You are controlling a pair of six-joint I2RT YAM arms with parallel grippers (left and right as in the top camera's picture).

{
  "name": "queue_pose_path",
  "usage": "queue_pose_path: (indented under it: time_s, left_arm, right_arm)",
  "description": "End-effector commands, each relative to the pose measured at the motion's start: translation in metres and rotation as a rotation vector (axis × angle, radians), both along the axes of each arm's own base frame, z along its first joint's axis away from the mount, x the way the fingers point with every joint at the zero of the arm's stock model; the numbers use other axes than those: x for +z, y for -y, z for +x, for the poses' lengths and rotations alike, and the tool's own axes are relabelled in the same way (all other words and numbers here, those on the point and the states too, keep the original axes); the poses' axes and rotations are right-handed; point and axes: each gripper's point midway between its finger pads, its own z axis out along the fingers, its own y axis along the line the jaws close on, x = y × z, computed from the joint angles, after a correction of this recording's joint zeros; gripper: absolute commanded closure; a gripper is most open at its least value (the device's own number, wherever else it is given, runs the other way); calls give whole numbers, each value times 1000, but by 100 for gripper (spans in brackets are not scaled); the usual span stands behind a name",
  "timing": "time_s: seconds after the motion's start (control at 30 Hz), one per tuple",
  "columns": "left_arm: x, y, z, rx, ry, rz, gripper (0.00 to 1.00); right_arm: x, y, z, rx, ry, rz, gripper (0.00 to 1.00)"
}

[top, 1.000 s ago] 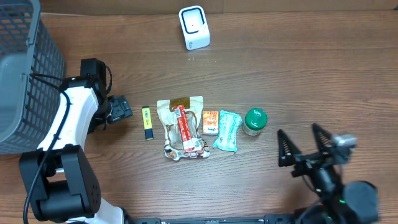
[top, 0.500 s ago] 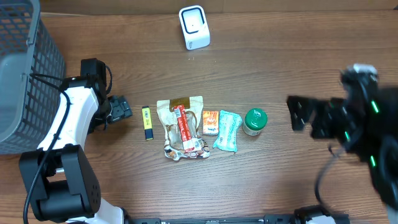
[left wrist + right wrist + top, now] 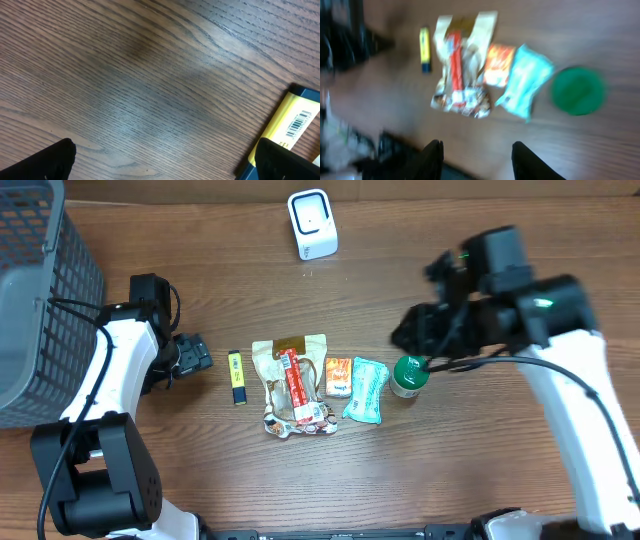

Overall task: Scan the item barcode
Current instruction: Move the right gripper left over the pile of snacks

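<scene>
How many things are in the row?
6: yellow tube far left, brown pouch with red stick pack on it, orange packet, teal packet, green-lidded jar far right. Some may hide underneath.

Big swing by the right arm [image 3: 565,340]: gone from the table's 5 o'clock edge, up now at about 3 o'clock and reaching across toward 9 o'clock. With it the right gripper [image 3: 418,338], a second ago well apart from the green-lidded jar [image 3: 410,373], now just at 12 o'clock of it. Turned as well: fingers earlier pointing to 12 o'clock, now aimed down at the table [image 3: 480,480].
</scene>
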Motion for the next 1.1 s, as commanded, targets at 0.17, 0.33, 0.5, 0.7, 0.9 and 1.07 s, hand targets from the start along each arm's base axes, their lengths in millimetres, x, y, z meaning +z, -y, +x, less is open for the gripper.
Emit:
queue_pose_path:
  time_s: [0.17,0.33,0.5,0.7,0.9,1.07]
  left_arm:
    - [-2,-1,-1,-13,-9,9,0]
    - [-2,-1,-1,-13,-10,9,0]
    - [-2,-1,-1,-13,-10,9,0]
    - [-2,-1,-1,-13,-10,9,0]
    - [-2,-1,-1,-13,-10,9,0]
    - [-2,-1,-1,-13,-10,9,0]
  right_arm:
    - [-70,-81,-40,241,-152,-29,53]
    - [-124,-120,-53,270,-167,-82,51]
    - [-159,-139,-46,239,-92,-186,51]
    - [-173,-152,-40,232,20,-272,51]
    - [-175,-152,-34,182,50,-298,53]
    - [-182,-154,-33,183,47,-301,53]
